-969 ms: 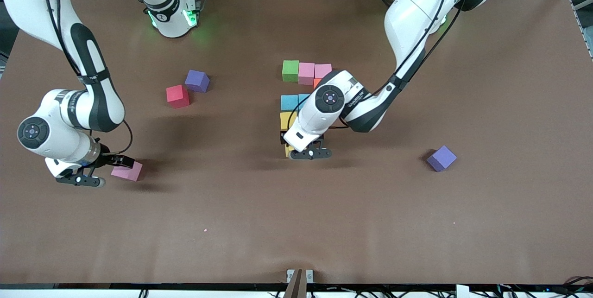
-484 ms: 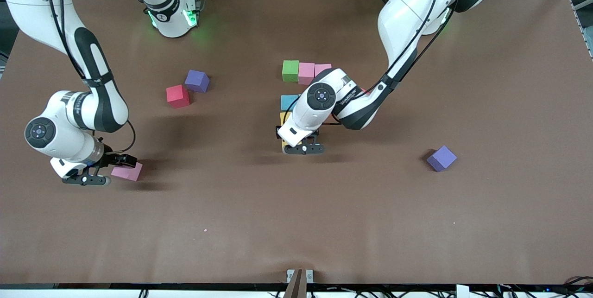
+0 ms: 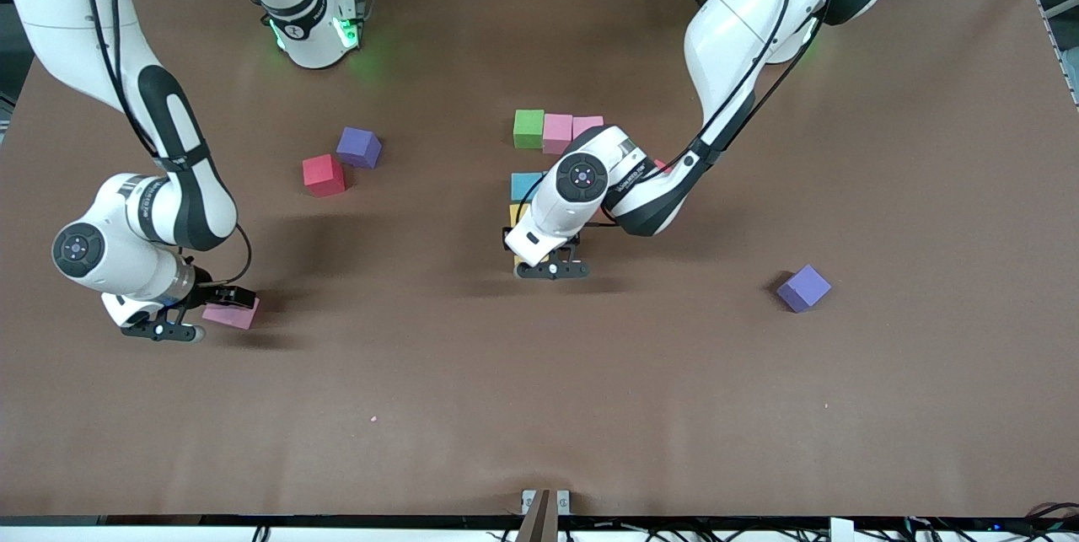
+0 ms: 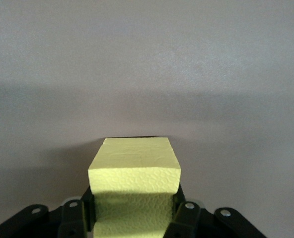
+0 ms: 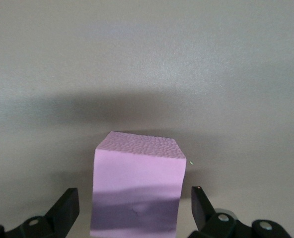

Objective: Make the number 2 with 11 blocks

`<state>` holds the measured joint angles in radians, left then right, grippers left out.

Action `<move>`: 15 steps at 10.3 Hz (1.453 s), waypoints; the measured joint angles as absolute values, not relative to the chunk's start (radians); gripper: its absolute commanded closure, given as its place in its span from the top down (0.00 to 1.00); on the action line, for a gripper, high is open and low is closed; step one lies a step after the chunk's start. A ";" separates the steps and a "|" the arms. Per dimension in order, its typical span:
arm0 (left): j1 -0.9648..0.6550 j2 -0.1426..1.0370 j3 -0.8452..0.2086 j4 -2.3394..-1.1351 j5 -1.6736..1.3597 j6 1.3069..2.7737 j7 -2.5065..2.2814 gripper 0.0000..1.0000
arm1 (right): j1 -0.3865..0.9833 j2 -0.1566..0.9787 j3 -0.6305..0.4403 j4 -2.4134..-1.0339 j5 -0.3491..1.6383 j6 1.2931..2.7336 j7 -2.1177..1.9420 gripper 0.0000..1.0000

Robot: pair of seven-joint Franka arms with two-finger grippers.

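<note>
1. Front view: the number 2 (image 3: 528, 128) is standing part-built near table centre, with its green-and-pink top row showing at 12 o'clock of the cluster. The left gripper (image 3: 552, 271) is hanging low at the cluster's 6 o'clock end. The right gripper (image 3: 202, 314) is sitting at 8 o'clock on the table, down at a lone pink block (image 3: 236, 316). A red block (image 3: 324, 174) is lying loose at 10 o'clock.
2. Left wrist view: the fingers are pressing both sides of a yellow block (image 4: 134, 173), gripping it.
3. Right wrist view: the jaws are standing wide, astride the pink block, with a gap showing on each side. The block is lying squarely between the fingers, its faces roughly parallel to them. A cube has no long axis. Judgement: the right arm is far nearer, so closing looks like the next move.
</note>
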<state>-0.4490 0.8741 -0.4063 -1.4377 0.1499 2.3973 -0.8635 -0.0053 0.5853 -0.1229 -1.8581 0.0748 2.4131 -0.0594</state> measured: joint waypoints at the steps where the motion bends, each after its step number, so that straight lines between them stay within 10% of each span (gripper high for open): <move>1: -0.449 0.874 -0.406 -1.439 0.150 2.397 -0.863 0.63 | -0.006 0.593 -0.123 -1.856 0.076 2.414 -0.059 1.00; 4: -0.450 0.874 -0.406 -1.440 0.150 2.397 -0.864 0.72 | -0.012 0.602 -0.125 -1.852 0.076 2.417 -0.059 0.48; 9: -0.454 0.874 -0.406 -1.438 0.150 2.397 -0.864 0.73 | -0.005 0.602 -0.118 -1.836 0.078 2.413 -0.020 0.50; 10: -0.454 0.874 -0.406 -1.438 0.150 2.397 -0.864 1.00 | 0.008 0.602 -0.112 -1.824 0.079 2.402 0.018 0.50; 15: -0.463 0.868 -0.408 -1.424 0.150 2.399 -0.864 1.00 | 0.157 0.601 -0.102 -1.724 0.080 2.285 0.315 0.52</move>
<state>-0.4632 0.8678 -0.4079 -1.4236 0.1499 2.3987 -0.8635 0.1572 0.6005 -0.1020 -1.7239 0.0799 2.2855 0.3152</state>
